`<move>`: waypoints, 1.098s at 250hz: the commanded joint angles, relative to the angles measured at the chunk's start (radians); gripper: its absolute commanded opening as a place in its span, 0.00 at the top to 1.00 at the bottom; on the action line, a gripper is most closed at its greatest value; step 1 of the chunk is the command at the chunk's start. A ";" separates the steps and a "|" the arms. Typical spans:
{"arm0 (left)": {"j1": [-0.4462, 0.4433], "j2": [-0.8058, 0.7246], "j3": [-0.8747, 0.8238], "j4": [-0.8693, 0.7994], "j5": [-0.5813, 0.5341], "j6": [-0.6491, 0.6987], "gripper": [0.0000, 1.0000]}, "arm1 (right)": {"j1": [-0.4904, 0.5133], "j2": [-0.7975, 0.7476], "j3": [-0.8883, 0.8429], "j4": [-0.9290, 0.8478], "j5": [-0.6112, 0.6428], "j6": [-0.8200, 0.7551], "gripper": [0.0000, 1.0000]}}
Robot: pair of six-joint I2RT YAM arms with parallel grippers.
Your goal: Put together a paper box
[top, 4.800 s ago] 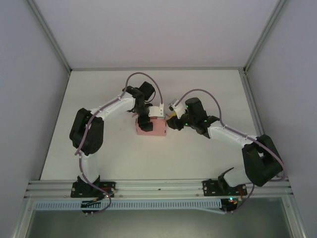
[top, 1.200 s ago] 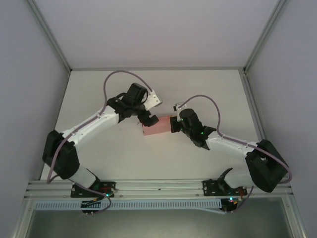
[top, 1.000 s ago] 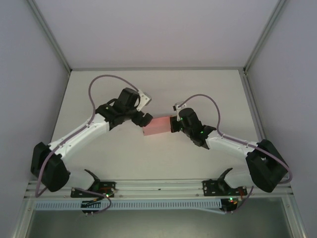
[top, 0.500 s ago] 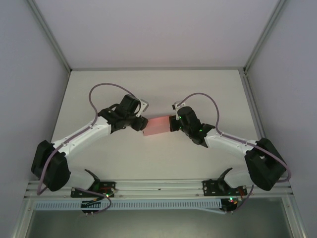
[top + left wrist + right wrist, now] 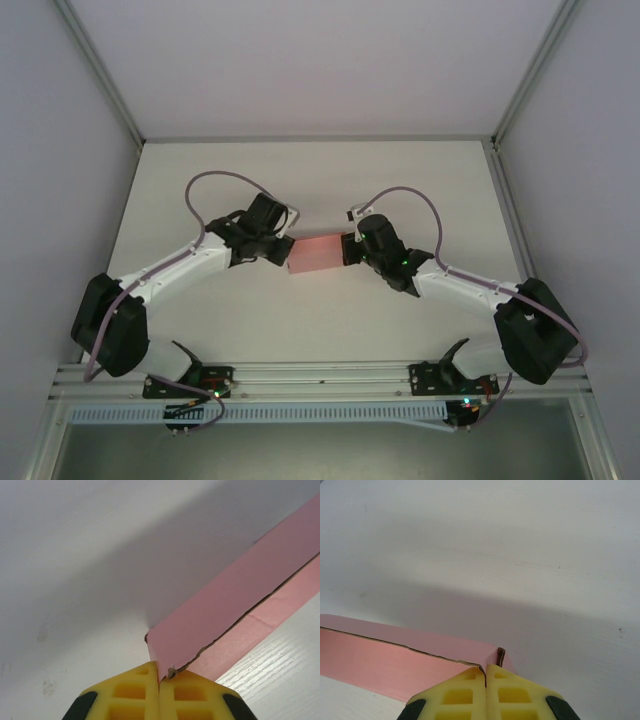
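Observation:
The pink paper box (image 5: 317,254) sits as a small rectangular box at the table's middle, spanning between both grippers. My left gripper (image 5: 286,250) is at its left end. In the left wrist view the yellow fingers (image 5: 125,695) are shut on a corner of the paper box (image 5: 225,610), with the card edge pinched at the left gripper (image 5: 160,676). My right gripper (image 5: 347,250) holds the right end. In the right wrist view the right gripper (image 5: 486,672) is shut on a wall edge of the paper box (image 5: 380,660).
The white table (image 5: 320,180) stretches around the box, with enclosure walls on both sides and at the back. An aluminium rail (image 5: 320,378) carrying the arm bases runs along the near edge. Purple cables loop above each wrist.
My left gripper came up and in toward the box's left end and closed from open to shut on its corner. The right gripper closed on the box, barely moving.

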 commanded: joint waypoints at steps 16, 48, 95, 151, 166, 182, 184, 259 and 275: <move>0.010 0.010 0.051 -0.032 0.057 -0.114 1.00 | 0.016 0.022 -0.019 -0.123 0.005 0.023 1.00; 0.040 0.049 0.105 -0.097 0.120 -0.206 1.00 | 0.036 0.011 -0.024 -0.127 0.035 0.044 1.00; 0.082 0.081 0.140 -0.125 0.181 -0.339 1.00 | 0.075 0.014 -0.044 -0.112 0.083 0.100 1.00; 0.114 0.090 0.162 -0.100 0.290 -0.381 1.00 | 0.088 0.025 -0.055 -0.117 0.105 0.112 1.00; 0.121 0.098 0.180 -0.119 0.288 -0.371 1.00 | 0.088 0.018 -0.060 -0.119 0.108 0.107 1.00; 0.126 0.108 0.199 -0.140 0.281 -0.357 1.00 | 0.088 0.013 -0.067 -0.111 0.107 0.102 1.00; 0.125 0.109 0.201 -0.144 0.281 -0.355 1.00 | 0.089 0.013 -0.067 -0.111 0.108 0.102 1.00; 0.155 0.134 0.239 -0.165 0.328 -0.338 1.00 | 0.088 0.034 -0.064 -0.105 0.093 0.101 1.00; 0.157 0.139 0.248 -0.178 0.317 -0.325 1.00 | 0.088 0.037 -0.063 -0.102 0.091 0.099 1.00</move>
